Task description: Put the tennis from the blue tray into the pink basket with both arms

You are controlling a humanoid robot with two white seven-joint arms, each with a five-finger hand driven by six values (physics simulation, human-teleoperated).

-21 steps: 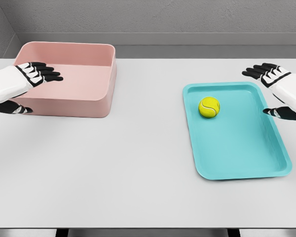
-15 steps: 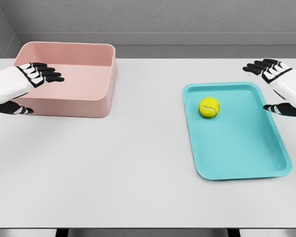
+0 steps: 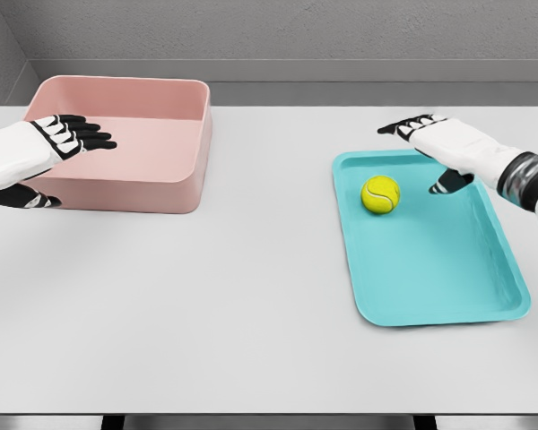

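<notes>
Right robot hand (image 3: pixel 428 143) was over the far edge of the blue tray (image 3: pixel 448 278), arm coming in from the right w/ a dark wrist band showing; fingers were spread & relaxed, holding nothing, thumb angled down toward the tray floor just right of the ball, not touching it. Left robot hand (image 3: pixel 49 148) was at the left wall of the pink basket, fingers (image 3: pixel 90 136) stretched flat over the rim toward the inside, thumb down outside the wall near the front left corner; also open, gripping nothing. By size: the surface (image 3: pixel 233 296), light grey, took up most of the view, w/ a grey wall behind it. Pink basket (image 3: pixel 175 184) sat at far left, rectangular w/ rounded corners & deep walls, nothing seen inside. Blue tray lay on the right, shallow, long side running away from the robot, a bit skewed, well apart from the basket. Tennis ball (image 3: pixel 380 194), yellow-green w/ a pale seam, rested on the tray floor in its far left part, near the left rim, between that rim & the right hand's thumb.
</notes>
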